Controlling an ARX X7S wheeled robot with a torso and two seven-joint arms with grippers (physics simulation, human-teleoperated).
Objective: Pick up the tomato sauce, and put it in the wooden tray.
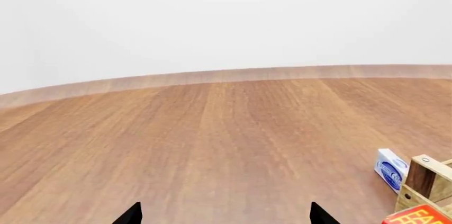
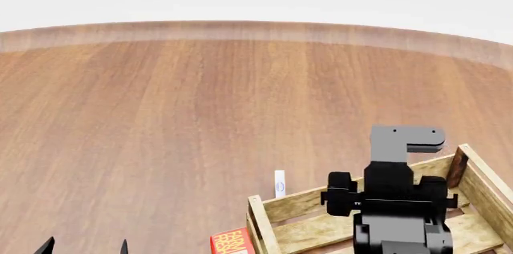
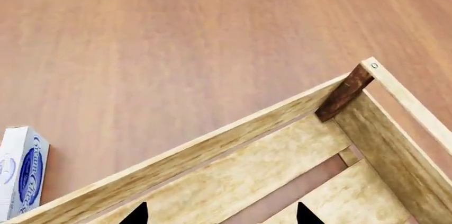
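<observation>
The tomato sauce can is out of view in all frames. The wooden tray stands at the front right of the wood floor. Its far rail and dark corner post show in the right wrist view, and one corner shows in the left wrist view. My right gripper hangs over the tray's inside, open and empty, with the slats below it. My right arm covers part of the tray in the head view. My left gripper is open and empty over bare floor at the front left.
A small white-and-blue box lies on the floor just beyond the tray's far rail; it also shows in the left wrist view and the right wrist view. A red-and-yellow box sits by the tray's left corner.
</observation>
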